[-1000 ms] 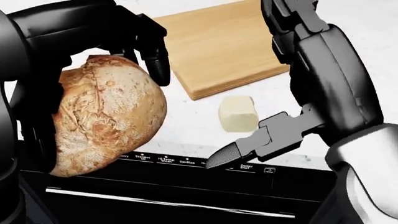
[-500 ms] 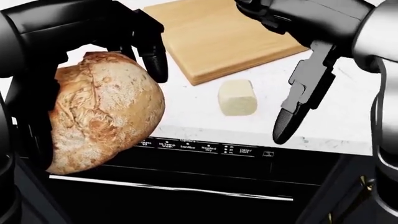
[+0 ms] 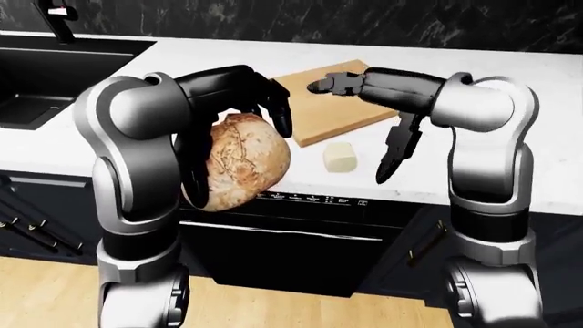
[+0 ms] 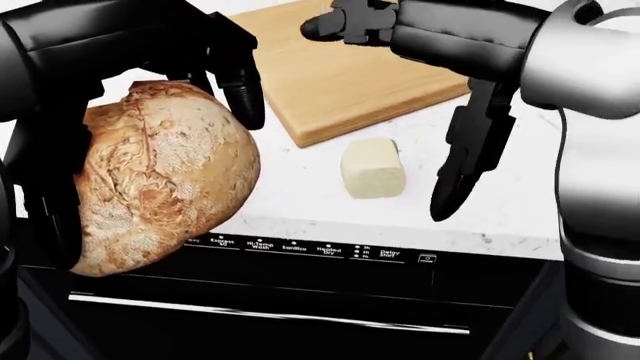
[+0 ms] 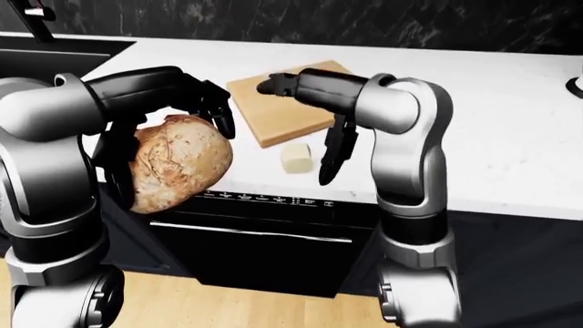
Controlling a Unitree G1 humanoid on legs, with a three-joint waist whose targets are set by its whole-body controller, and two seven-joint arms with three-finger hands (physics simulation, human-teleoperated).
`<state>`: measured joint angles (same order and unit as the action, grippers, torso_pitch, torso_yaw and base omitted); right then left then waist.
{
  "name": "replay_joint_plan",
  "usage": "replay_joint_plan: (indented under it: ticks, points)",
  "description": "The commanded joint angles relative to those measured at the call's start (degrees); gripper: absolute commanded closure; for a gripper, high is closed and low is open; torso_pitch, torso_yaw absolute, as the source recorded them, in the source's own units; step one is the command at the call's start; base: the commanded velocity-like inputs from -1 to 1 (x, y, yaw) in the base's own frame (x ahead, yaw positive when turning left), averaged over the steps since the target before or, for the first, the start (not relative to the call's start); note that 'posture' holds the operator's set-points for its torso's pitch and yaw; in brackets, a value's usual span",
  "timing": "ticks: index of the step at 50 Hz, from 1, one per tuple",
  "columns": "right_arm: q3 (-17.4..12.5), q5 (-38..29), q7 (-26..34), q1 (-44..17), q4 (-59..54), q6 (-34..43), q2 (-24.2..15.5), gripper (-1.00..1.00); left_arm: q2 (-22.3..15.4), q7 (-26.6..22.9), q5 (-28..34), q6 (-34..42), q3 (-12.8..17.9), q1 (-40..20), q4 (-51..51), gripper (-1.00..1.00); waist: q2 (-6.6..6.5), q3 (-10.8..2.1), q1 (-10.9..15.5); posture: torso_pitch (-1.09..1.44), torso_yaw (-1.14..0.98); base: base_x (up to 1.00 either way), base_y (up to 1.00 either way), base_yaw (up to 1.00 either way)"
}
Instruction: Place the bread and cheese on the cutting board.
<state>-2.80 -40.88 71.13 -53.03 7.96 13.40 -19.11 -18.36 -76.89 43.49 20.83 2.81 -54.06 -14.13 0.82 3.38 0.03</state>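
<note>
White counter (image 3: 547,102) runs across the left-eye view; dishwasher (image 4: 260,300) below its edge. Cutting board (image 4: 350,67) bare, lying on counter. Bread (image 4: 150,187) gripped in left hand (image 4: 190,60), held off counter, left of board. Right hand (image 4: 400,97) fingers spread, apparently holding nothing. Cheese (image 4: 372,168) on counter, just below board.

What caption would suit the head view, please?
Left hand holds bread; cheese waits beside the cutting board.

Golden-brown bread (image 4: 160,180) — pale yellow cheese (image 4: 372,168) — light wood cutting board (image 4: 350,71)
</note>
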Motion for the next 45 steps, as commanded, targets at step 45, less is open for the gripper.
replay_joint_plan:
  ticks: [45]
  points:
    - [0.5, -1.91, -3.22, -2.3, -2.85, -2.87, 2.65, -0.11, -1.41, 1.25, -0.56, -0.91, 1.28, -1.35, -0.88, 1.0, -0.37, -1.73, -0.18, 0.0, 0.0, 0.0, 0.0, 0.0]
